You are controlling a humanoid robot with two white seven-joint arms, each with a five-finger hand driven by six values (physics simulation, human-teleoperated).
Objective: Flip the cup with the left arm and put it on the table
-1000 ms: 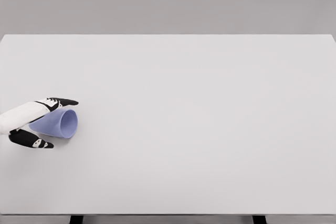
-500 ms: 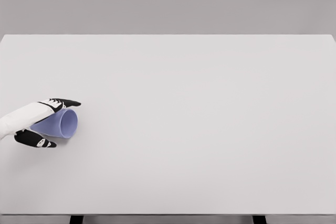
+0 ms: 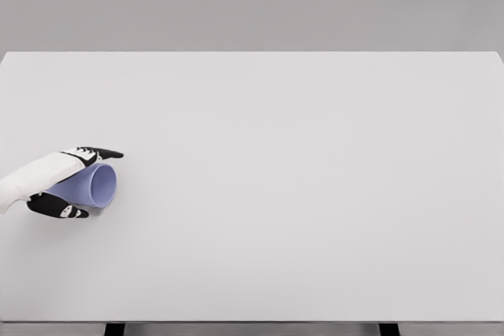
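Note:
A lavender-blue cup [image 3: 94, 185] lies on its side at the left end of the white table [image 3: 299, 179], its open mouth facing right. My left hand [image 3: 101, 183] reaches in from the left and wraps the cup. Its black fingers [image 3: 101, 153] lie over the top of the cup, and the thumb [image 3: 59, 208] presses against its lower side. The hand's white back hides the cup's base. The cup rests on the table surface. My right arm does not appear in this view.
The table's left edge is out of view beside the hand and cup. Its front edge lies along the bottom of the view, with two dark legs [image 3: 115, 329] showing below it.
The thumb has closed upward against the cup's underside and the fingers have slid slightly right over its top. The cup has stayed nearly in place.

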